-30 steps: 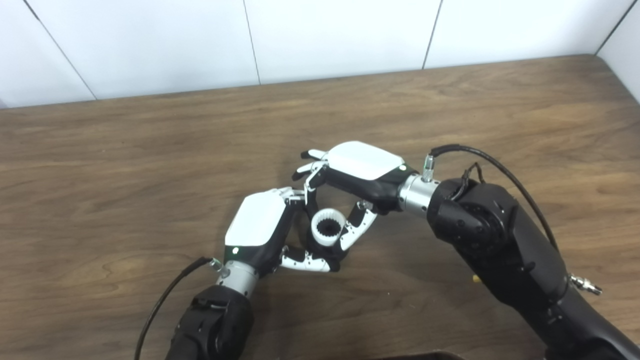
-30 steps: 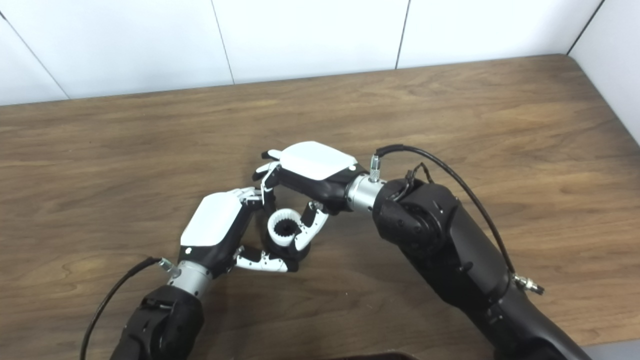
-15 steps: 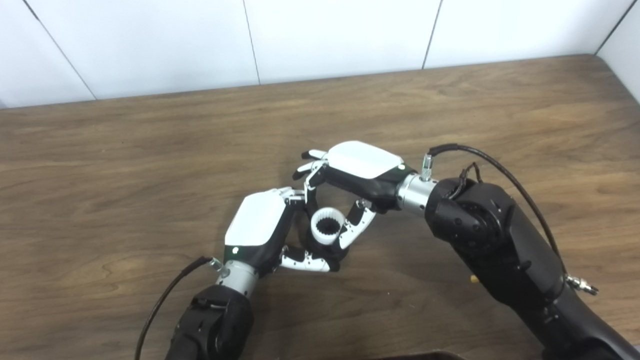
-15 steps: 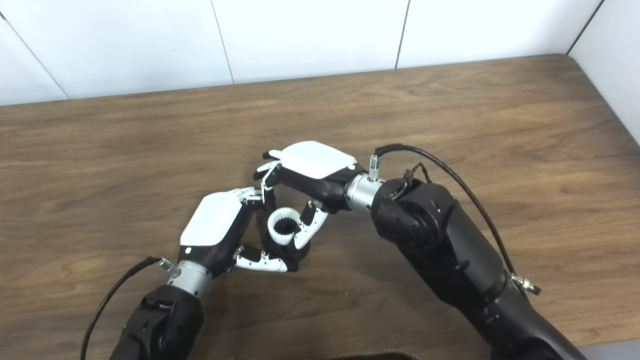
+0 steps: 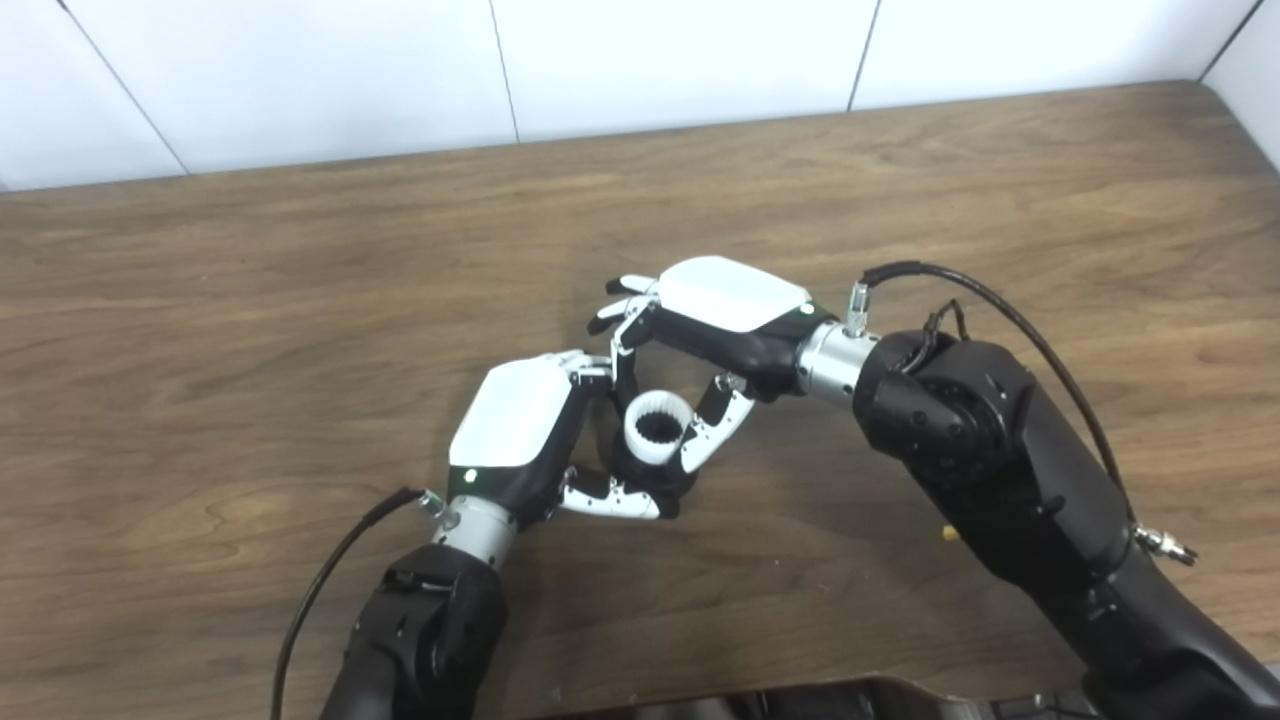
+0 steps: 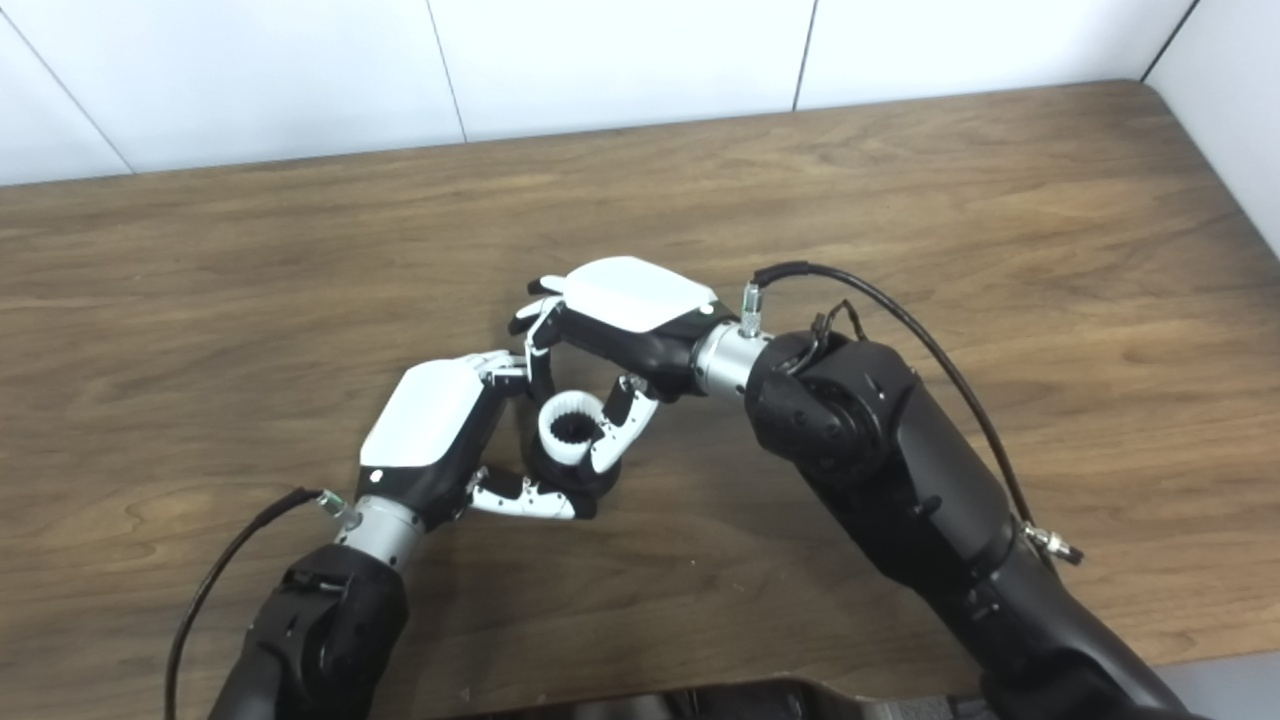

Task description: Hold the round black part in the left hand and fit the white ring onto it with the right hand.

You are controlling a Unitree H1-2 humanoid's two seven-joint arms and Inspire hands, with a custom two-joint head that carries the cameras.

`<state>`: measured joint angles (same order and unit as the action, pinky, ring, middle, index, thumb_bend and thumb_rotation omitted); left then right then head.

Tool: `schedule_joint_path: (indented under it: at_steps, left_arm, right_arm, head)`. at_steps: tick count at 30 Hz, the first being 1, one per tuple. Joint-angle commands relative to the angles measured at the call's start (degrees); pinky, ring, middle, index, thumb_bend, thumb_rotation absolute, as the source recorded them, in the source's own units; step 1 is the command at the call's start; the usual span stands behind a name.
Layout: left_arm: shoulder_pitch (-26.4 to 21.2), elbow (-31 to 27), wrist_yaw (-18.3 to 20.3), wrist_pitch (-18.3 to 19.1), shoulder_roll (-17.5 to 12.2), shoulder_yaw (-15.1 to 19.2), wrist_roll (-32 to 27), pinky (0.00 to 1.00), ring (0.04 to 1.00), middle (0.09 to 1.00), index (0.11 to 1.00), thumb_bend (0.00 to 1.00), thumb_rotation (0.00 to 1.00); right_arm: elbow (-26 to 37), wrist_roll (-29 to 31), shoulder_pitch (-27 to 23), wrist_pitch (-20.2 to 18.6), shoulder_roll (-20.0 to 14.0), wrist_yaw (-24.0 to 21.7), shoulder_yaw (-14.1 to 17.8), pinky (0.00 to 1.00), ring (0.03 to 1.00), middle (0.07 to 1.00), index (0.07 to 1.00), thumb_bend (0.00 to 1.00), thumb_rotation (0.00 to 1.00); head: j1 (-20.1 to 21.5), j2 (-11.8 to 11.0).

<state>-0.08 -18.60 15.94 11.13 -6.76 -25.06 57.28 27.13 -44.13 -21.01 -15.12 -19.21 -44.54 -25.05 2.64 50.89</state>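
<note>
Over the middle of the wooden table (image 5: 900, 190), the left hand (image 5: 525, 430) grasps the round black part (image 5: 640, 475) from below. The white toothed ring (image 5: 657, 428) sits on top of it, pinched by the right hand (image 5: 715, 325) reaching in from the far right.

From my remote station, I see a wood-grain counter (image 5: 250, 330) running the full width of the frame, its brown surface streaked with darker grain. Behind its far edge stands a white panelled wall (image 5: 680, 50), split by thin dark seams. A second white wall (image 6: 1235, 120) closes the counter's right end. Soft, even light falls across the wood.
</note>
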Motion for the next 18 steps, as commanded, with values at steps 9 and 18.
schedule_joint_path:
  at_steps: [9,18]
  left_arm:
    - [-0.22,-1.33,0.77,0.1,0.35,0.17,-0.2,0.84,0.852,0.793,0.49,0.52,0.05]
    - [-0.32,-1.64,1.48,0.54,0.45,0.31,-0.09,0.84,0.855,0.797,0.49,0.51,0.05]
  right_arm:
    - [-0.21,-0.25,-1.01,0.72,0.03,1.1,0.57,0.91,0.97,0.867,0.484,0.52,0.14]
    - [-0.35,0.16,-0.67,0.42,0.36,0.95,0.44,0.91,0.971,0.868,0.485,0.52,0.14]
  head:
    - [0.46,0.23]
    - [0.57,0.61]
